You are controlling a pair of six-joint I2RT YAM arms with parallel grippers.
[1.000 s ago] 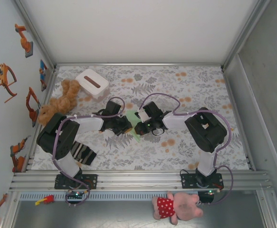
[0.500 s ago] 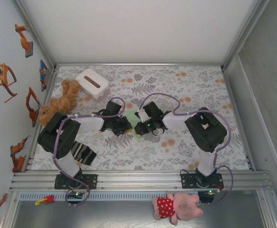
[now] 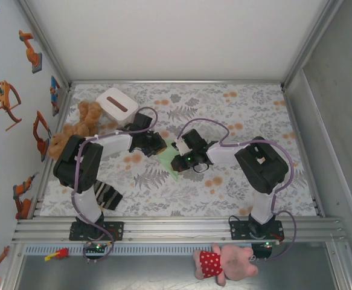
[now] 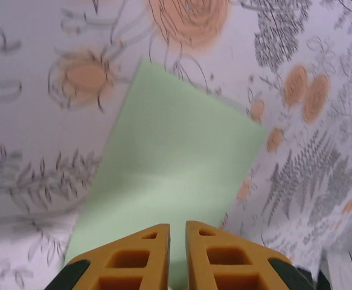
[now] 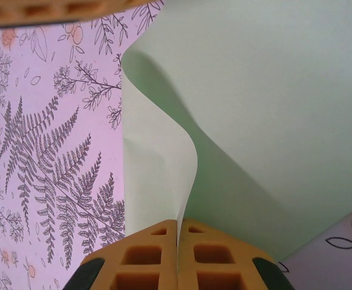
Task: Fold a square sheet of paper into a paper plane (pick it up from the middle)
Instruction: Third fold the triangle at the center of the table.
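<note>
A teddy bear [image 3: 73, 130] lies at the far left of the floral table [image 3: 254, 115], just beside a white box [image 3: 116, 106]. A striped cloth [image 3: 106, 194] lies nearer the arm bases. The left gripper [image 4: 177, 238] hangs over the left part of the pale green paper [image 3: 169, 159]. Its orange fingers are drawn almost together and grasp nothing, and whether they touch the sheet cannot be told. The paper lies mid-table between the two arms, most of it flat on the floral surface. The right gripper [image 5: 177, 232] is clamped tight on one edge of the paper. That edge is raised off the table in a soft S-shaped curl that runs up into its fingers. A pink pig [image 3: 221, 261] in a red dotted dress lies on the near ledge, by the right arm's base.
</note>
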